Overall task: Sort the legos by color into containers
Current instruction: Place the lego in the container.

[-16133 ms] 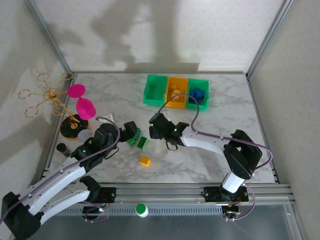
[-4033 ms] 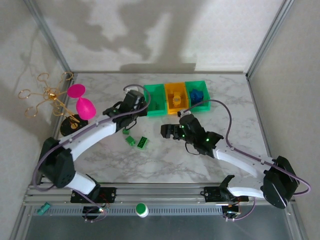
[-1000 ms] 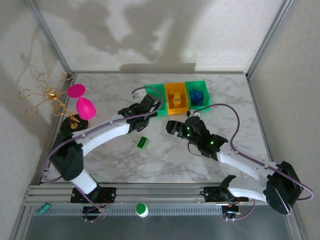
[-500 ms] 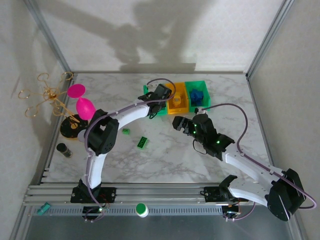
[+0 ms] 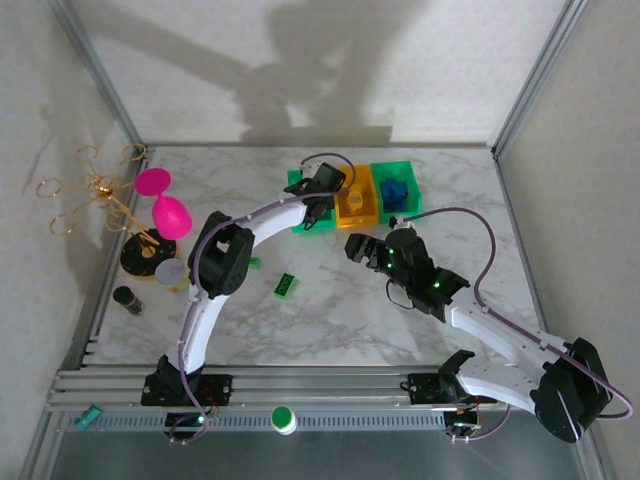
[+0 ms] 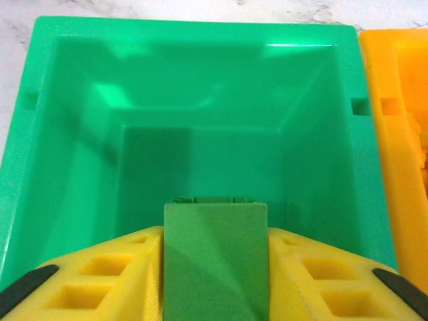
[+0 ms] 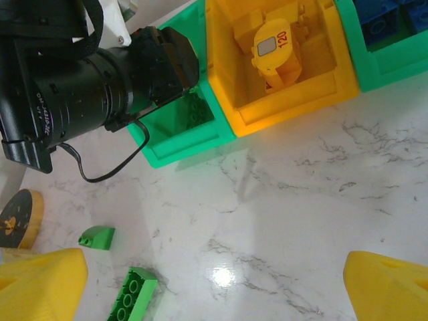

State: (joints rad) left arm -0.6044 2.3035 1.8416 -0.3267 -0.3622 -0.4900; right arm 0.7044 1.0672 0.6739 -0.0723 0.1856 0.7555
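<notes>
Two greens (image 5: 286,285) left on table (image 5: 330,325); left jaws pinch a green lego (image 6: 214,267) over green bin (image 6: 200,30); right jaws spread

One legible marking found: the red number "120", printed on the upper face of a yellow-orange moulded plastic piece (image 7: 277,50), which lies on the floor of the yellow-orange open-top rectangular plastic bin (image 7: 294,100). A black round disc (image 7: 20,210) on the marble surface bears a gold emblem, too small to read.
</notes>
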